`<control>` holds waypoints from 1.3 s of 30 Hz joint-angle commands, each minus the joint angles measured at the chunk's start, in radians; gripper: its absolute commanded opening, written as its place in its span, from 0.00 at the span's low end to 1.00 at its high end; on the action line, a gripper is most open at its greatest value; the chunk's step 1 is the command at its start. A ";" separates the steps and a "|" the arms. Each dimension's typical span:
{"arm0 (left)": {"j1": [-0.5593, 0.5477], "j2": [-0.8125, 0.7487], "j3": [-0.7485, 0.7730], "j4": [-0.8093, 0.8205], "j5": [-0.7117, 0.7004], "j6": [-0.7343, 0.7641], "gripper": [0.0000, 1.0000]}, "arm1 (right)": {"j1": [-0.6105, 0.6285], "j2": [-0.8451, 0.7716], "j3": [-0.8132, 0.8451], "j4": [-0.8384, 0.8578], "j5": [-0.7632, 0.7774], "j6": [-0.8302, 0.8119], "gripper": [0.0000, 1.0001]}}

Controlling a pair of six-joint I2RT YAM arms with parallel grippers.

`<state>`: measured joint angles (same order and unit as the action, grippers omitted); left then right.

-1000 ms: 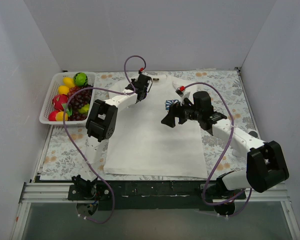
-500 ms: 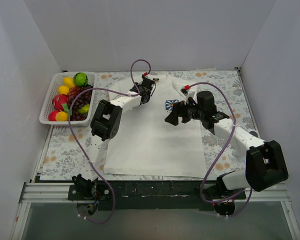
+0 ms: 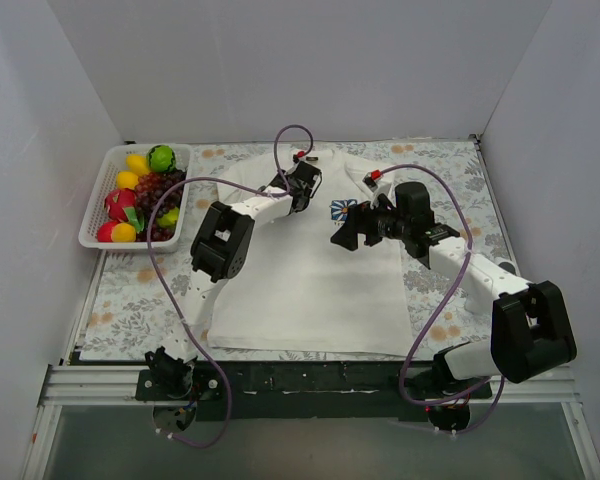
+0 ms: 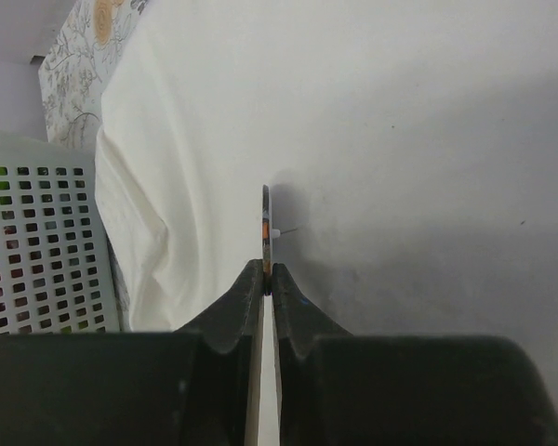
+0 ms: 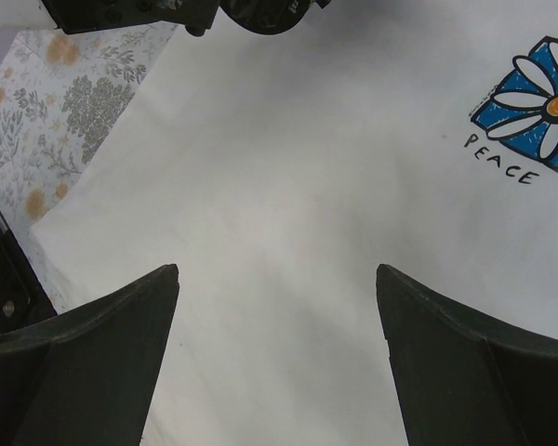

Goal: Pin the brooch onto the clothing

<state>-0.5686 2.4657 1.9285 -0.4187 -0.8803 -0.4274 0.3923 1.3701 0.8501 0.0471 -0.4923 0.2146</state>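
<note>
Note left jaws clenched on rim of tiny brownish-gold disc brooch (image 4: 266, 218), edge-on over limp white T-shirt (image 4: 400, 139); right jaws released. Treat as light, stiff, slippery; grip rim only.

I read: "PEACE" lettering (image 5: 499, 158), black capitals | Where: printed on the white T-shirt (image 5: 288, 242), just below its blue-and-white flower logo (image 5: 539, 102), slanting along the logo's lower edge, seen from the right wrist | Top view: same logo on the chest, text too small for me to read
</note>
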 commanded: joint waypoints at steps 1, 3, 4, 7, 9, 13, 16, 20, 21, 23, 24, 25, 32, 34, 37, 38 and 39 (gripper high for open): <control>-0.016 0.042 0.064 -0.090 0.001 -0.043 0.00 | -0.009 0.001 -0.017 0.013 -0.008 0.008 0.93; -0.028 0.064 0.104 -0.135 0.012 -0.074 0.00 | -0.012 -0.002 -0.020 0.013 -0.006 0.009 0.93; -0.031 0.068 0.115 -0.144 0.023 -0.088 0.00 | -0.012 -0.003 -0.022 0.013 -0.006 0.012 0.93; -0.043 0.064 0.141 -0.167 0.079 -0.123 0.00 | -0.013 -0.006 -0.023 0.014 -0.008 0.014 0.93; -0.050 0.055 0.150 -0.172 0.110 -0.151 0.00 | -0.015 -0.009 -0.026 0.013 -0.008 0.014 0.93; -0.050 0.018 0.168 -0.178 0.222 -0.195 0.00 | -0.020 -0.016 -0.031 0.010 -0.003 0.014 0.93; -0.050 0.001 0.179 -0.180 0.273 -0.221 0.00 | -0.021 -0.020 -0.034 0.010 -0.003 0.014 0.93; -0.050 -0.042 0.170 -0.164 0.316 -0.240 0.00 | -0.023 -0.026 -0.036 0.010 -0.002 0.014 0.93; -0.048 -0.051 0.164 -0.152 0.322 -0.241 0.00 | -0.024 -0.028 -0.037 0.010 -0.002 0.014 0.93; -0.045 -0.071 0.144 -0.141 0.339 -0.255 0.00 | -0.026 -0.029 -0.037 0.007 -0.002 0.012 0.93; -0.040 -0.094 0.135 -0.132 0.351 -0.261 0.00 | -0.026 -0.031 -0.037 0.008 -0.002 0.014 0.93; -0.036 -0.105 0.126 -0.126 0.365 -0.270 0.00 | -0.026 -0.031 -0.039 0.007 -0.002 0.014 0.93; 0.012 -0.226 -0.002 -0.040 0.523 -0.338 0.00 | -0.026 -0.022 -0.036 0.013 -0.005 0.012 0.93; 0.026 -0.261 -0.039 -0.012 0.570 -0.358 0.00 | -0.027 -0.020 -0.034 0.014 -0.005 0.011 0.93; 0.047 -0.306 -0.094 0.023 0.619 -0.382 0.00 | -0.026 -0.009 -0.031 0.019 -0.005 0.008 0.92; 0.058 -0.318 -0.108 0.044 0.633 -0.386 0.00 | -0.026 -0.008 -0.029 0.019 -0.008 0.006 0.92; 0.064 -0.327 -0.118 0.052 0.648 -0.392 0.00 | -0.026 -0.005 -0.028 0.019 -0.011 0.006 0.92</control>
<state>-0.5335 2.2623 1.8572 -0.4465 -0.3367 -0.7696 0.3721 1.3693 0.8131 0.0471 -0.4923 0.2295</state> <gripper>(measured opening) 0.032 0.926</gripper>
